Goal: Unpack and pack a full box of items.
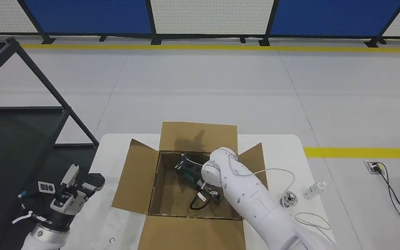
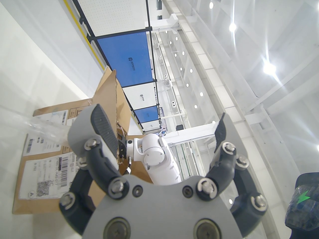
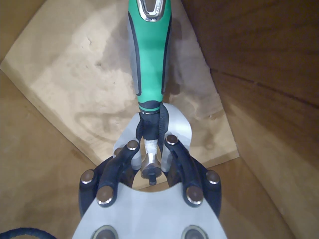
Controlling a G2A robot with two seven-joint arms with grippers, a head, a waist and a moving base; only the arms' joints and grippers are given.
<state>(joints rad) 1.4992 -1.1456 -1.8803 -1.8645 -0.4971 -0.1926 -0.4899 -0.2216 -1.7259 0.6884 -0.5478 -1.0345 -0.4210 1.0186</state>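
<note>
- Top view: white table (image 1: 279,147) in the lower half, pale grey floor (image 1: 250,87) behind it, a yellow line (image 1: 187,46) on the floor, and blue and white partition panels (image 1: 87,15) along the top edge.
- Open cardboard box (image 1: 199,134) at lower centre, flaps spread out; the right arm (image 1: 240,190) reaches down into it.
- Small white bottle (image 1: 315,189) lies on the table at right, well apart from the box.
- Left gripper (image 1: 84,177) is at lower left, beside the table's edge.
- Left wrist view: left gripper's fingers are spread wide with nothing between the pads; labelled box side at lower left, ceiling lights (image 2: 269,68) at right.
- Right wrist view: right gripper (image 3: 151,128) is clamped on the neck of a green-handled tool (image 3: 149,58), which is inside the box over its cardboard floor.
</note>
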